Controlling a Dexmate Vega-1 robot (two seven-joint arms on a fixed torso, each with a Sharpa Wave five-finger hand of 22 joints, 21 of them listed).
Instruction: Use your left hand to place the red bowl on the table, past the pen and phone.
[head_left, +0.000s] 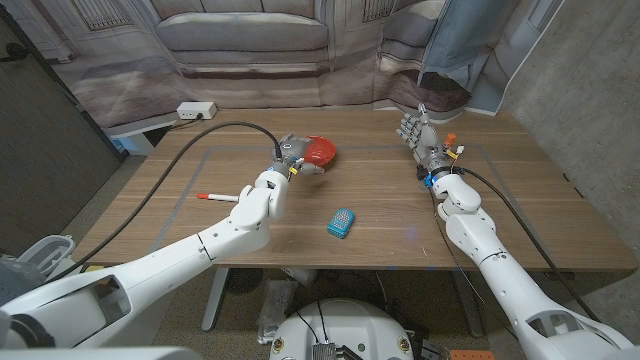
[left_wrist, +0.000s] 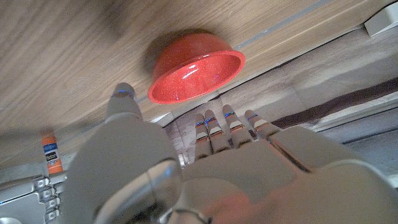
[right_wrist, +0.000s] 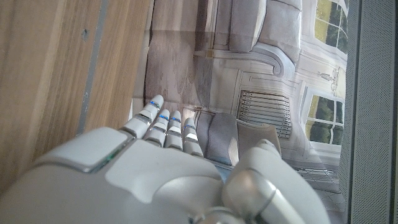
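Red bowl (left_wrist: 196, 76), glossy, round, on wooden counter (head_left: 520, 210).
I saw my left hand (head_left: 290, 153) open beside it; right hand (head_left: 422, 135) open, empty, near the far edge.

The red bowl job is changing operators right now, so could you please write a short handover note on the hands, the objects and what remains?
Left hand: open, fingers apart just short of the red bowl, not gripping it.
Right hand: open, holding nothing, at the table's far right.
Red bowl sits upright on the table, beyond the pen and the blue phone.
Done: the bowl appears placed.
Left: draw the left hand back clear of the bowl.
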